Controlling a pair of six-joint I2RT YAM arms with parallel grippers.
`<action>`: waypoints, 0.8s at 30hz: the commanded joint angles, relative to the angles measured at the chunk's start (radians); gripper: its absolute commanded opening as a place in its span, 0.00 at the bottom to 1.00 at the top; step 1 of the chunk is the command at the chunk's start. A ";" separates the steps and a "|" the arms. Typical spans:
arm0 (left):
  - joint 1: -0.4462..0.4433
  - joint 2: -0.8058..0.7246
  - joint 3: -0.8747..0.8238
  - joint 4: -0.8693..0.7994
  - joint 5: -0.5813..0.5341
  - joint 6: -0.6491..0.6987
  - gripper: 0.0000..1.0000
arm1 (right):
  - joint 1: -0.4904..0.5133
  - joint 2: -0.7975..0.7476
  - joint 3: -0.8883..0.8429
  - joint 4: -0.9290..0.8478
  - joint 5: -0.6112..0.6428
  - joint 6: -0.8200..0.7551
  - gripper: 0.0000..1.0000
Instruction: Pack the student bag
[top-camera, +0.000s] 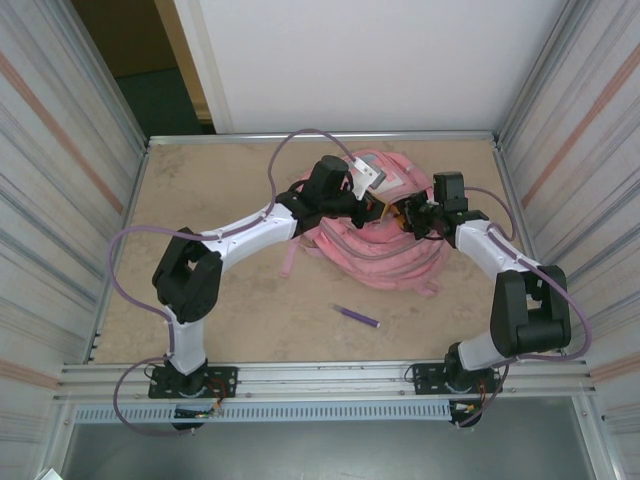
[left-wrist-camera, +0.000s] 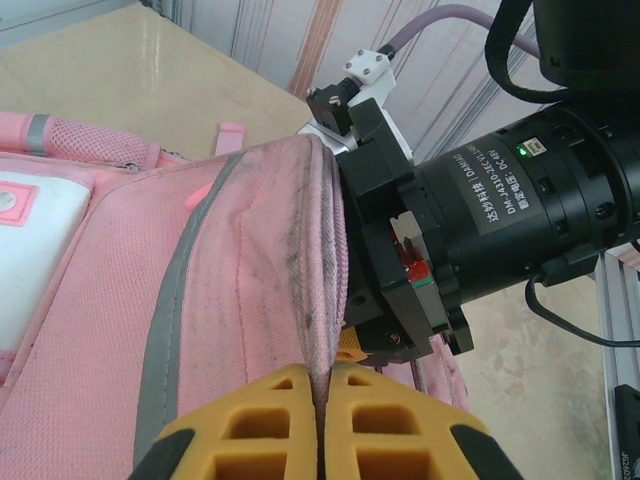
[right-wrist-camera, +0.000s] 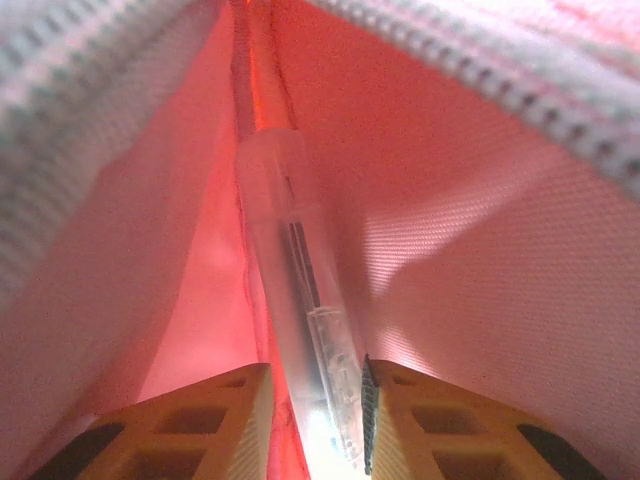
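Observation:
The student bag (top-camera: 385, 255), a big pink backpack, lies at the back middle of the table. My left gripper (top-camera: 370, 207) is shut on a raised fold of its pink fabric (left-wrist-camera: 300, 250), beside a grey stripe; the yellow fingers (left-wrist-camera: 322, 410) press together with the cloth between them. My right gripper (top-camera: 407, 215) reaches into the bag from the right, its black body (left-wrist-camera: 480, 220) close against the held fold. Inside, between pink lining walls (right-wrist-camera: 480, 230), the right gripper (right-wrist-camera: 315, 410) is part open around a clear plastic pen (right-wrist-camera: 300, 270) that points deeper into the pocket.
A purple pen (top-camera: 357, 316) lies on the tan tabletop in front of the bag. A pink strap (top-camera: 290, 258) trails off the bag's left side. Corrugated walls close in both sides, and a metal rail (top-camera: 320, 378) runs along the near edge.

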 joint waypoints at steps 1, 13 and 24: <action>-0.007 -0.061 0.003 0.125 0.091 -0.003 0.00 | 0.025 -0.010 -0.019 0.070 -0.026 0.072 0.30; -0.002 -0.046 -0.022 0.166 0.074 -0.014 0.00 | 0.139 0.041 0.029 0.063 0.089 0.081 0.21; 0.049 0.025 -0.066 0.125 -0.013 0.133 0.00 | 0.120 -0.240 0.020 -0.337 0.188 -0.480 0.37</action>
